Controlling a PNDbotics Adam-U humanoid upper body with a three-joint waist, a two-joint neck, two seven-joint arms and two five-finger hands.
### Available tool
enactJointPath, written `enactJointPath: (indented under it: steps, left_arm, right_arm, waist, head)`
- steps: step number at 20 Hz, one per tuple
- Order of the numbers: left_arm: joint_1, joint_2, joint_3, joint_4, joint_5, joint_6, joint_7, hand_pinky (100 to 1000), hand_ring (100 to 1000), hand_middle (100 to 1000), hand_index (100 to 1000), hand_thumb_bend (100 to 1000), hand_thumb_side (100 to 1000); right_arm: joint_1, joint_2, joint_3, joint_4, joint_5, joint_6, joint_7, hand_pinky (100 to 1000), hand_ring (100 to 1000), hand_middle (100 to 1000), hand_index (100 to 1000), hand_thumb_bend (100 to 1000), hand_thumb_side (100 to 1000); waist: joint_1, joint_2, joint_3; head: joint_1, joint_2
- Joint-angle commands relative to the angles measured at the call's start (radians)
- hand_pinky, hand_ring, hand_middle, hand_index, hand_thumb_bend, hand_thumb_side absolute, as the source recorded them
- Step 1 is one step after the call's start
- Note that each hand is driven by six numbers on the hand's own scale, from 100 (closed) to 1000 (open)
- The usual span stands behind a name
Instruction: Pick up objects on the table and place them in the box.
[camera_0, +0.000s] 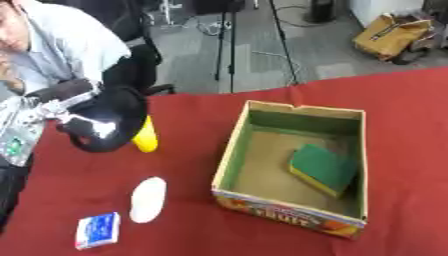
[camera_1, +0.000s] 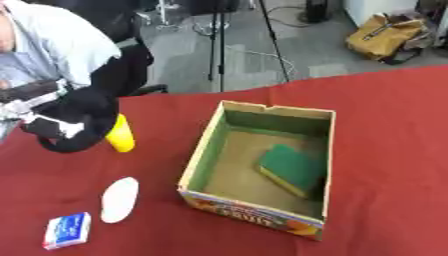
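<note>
While the left hand (camera_0: 101, 125) fingers are nearly closed, the box (camera_0: 229, 150) holds a green sponge (camera_0: 324, 167).

Matt red cloth covered the table (camera_0: 411, 150). The box (camera_0: 229, 150) looked like plain cardboard, printed and slightly glossy outside. The sponge (camera_0: 325, 167) showed a rough green top. The left hand (camera_0: 105, 120) gleamed, white and silvery.
</note>
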Motion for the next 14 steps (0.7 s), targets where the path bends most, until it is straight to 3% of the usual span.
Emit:
enactJointPath:
  steps: [1, 14]
  left_arm:
    - [-0.042, 0.039, -0.009, -0.034, 0.021, -0.016, -0.008, 100, 244, 216, 400, 100, 244]
    - [-0.156, -0.044, -0.057, -0.081, 0.102, -0.049, -0.054, 100, 253, 211, 384, 100, 246]
  right_arm:
    - [-0.006, -0.024, 0.000, -0.011, -0.006, 0.003, -0.003, 883, 834, 637, 645, 100, 1000]
    - [-0.007, -0.027, 0.010, -0.011, -0.017, 0.011, -0.002, 885, 834, 637, 644, 100, 1000]
  waist:
    - [-0.004, -0.030, 0.000]
    - [-0.002, -0.041, -0.014]
  head:
    - [-0.005, 0.008]
    - [-0.007, 0.018]
